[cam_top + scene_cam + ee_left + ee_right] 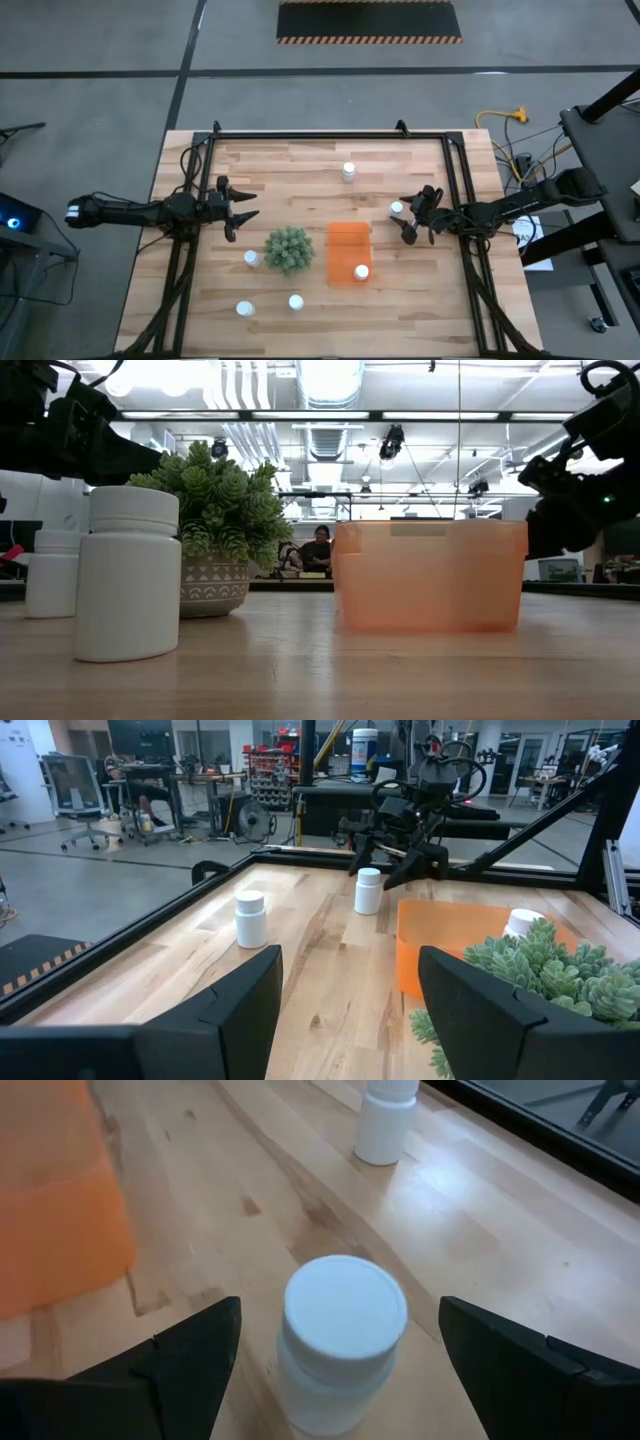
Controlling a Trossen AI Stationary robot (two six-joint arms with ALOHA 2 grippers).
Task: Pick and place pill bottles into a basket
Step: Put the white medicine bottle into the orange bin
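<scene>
The orange basket [348, 246] stands right of the table's middle with one white pill bottle [361, 271] upright in its near end. Another bottle [397, 209] stands on the table just beyond the basket's far right corner. My right gripper [410, 217] is open, and its two fingers stand on either side of this bottle [345, 1330] without touching it. More bottles stand at the far middle [348, 171], left of the plant [251, 258] and near the front edge [295, 301] [244, 309]. My left gripper [240, 212] is open and empty at the table's left.
A round green plant in a pot [289, 249] stands just left of the basket. A black frame [330, 135] runs around the table's edges. The low view shows two front bottles [127, 572] [52, 572], the plant [225, 510] and the basket [430, 575].
</scene>
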